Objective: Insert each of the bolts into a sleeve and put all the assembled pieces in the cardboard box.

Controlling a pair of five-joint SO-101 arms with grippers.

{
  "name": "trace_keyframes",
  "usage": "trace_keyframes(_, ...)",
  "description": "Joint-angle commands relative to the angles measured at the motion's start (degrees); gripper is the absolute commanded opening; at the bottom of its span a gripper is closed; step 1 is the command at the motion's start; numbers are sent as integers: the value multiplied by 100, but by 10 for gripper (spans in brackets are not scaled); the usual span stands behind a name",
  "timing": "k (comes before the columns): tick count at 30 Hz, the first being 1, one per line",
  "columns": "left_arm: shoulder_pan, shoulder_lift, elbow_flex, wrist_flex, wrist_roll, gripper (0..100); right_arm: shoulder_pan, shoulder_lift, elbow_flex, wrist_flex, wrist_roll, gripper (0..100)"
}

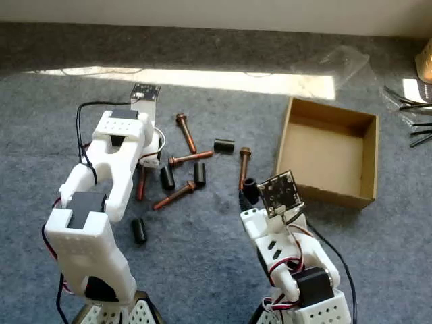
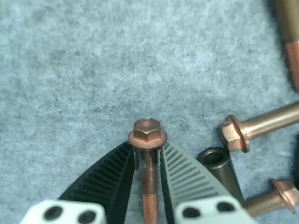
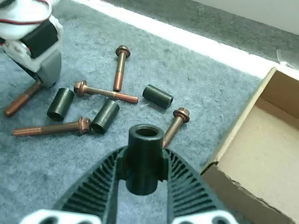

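- Five copper-coloured metal bolts with flanged hexagonal heads and threaded tips: four loose ones (image 1: 185, 132) (image 1: 191, 158) (image 1: 174, 195) (image 1: 244, 167), and a fifth bolt (image 2: 147, 140) clamped between the fingers of the left gripper (image 2: 148, 156).
- Five short black tubular sleeves, each hollow and open at the ends: four loose ones (image 1: 224, 145) (image 1: 200, 173) (image 1: 167, 178) (image 1: 138, 230), and a fifth sleeve (image 3: 145, 149) clamped upright in the right gripper (image 3: 145, 156).
- One shallow, open-topped brown cardboard box (image 1: 331, 193).
- Two white plastic robot arms (image 1: 111, 169) (image 1: 290, 256), each with one black ribbed gripper, so two grippers in all.
- One crumpled clear plastic bag (image 1: 337, 64).
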Motion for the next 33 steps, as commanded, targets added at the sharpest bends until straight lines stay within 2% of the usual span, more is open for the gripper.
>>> trace_keyframes(1,-66,-127,-101,-141,9,5,-233,-92,-4,-198,9,5)
trace_keyframes(6,-66,-400,-66,-105,-123,5,-356,-66,66,-418,9,5)
trace_keyframes(11,180,-1323,-48,475,-1160,5,-365,-110,602,-1033,18,5)
trace_keyframes(20,409,-2738,-57,853,-1178,5,-382,-110,848,-1393,9,5)
trace_keyframes(26,629,-3802,-92,1248,-1178,5,-945,-110,1385,-2193,9,5)
trace_keyframes(29,831,-4479,-48,1415,-1178,5,-980,-92,1631,-2703,9,5)
trace_keyframes(33,866,-5191,-48,1468,-1187,5,-1007,-110,1692,-2870,-26,5)
